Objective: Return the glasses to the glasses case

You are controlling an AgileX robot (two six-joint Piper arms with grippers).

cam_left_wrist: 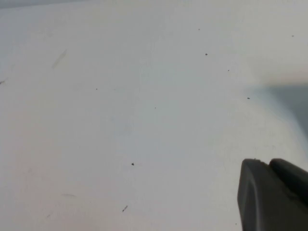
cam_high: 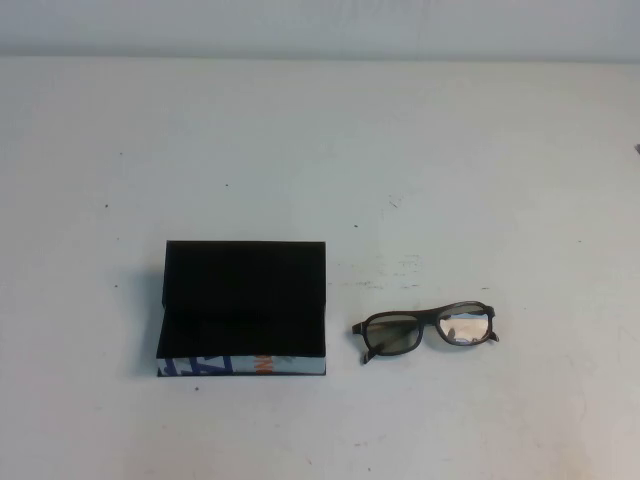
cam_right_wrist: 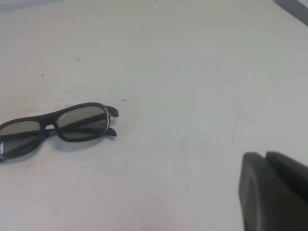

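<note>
The glasses, dark and thick-rimmed, lie on the table with their temples folded, to the right of the glasses case. The case is a black box lying open, its lid flap raised at the back and its printed white front edge towards me. Neither arm shows in the high view. In the right wrist view the glasses lie well away from my right gripper, which is shut and holds nothing. My left gripper hangs over bare table, its fingers pressed together with nothing between them.
The white table carries small dark specks and faint scuff marks. Its far edge meets a pale wall at the back. A dark object peeks in at the right border of the high view.
</note>
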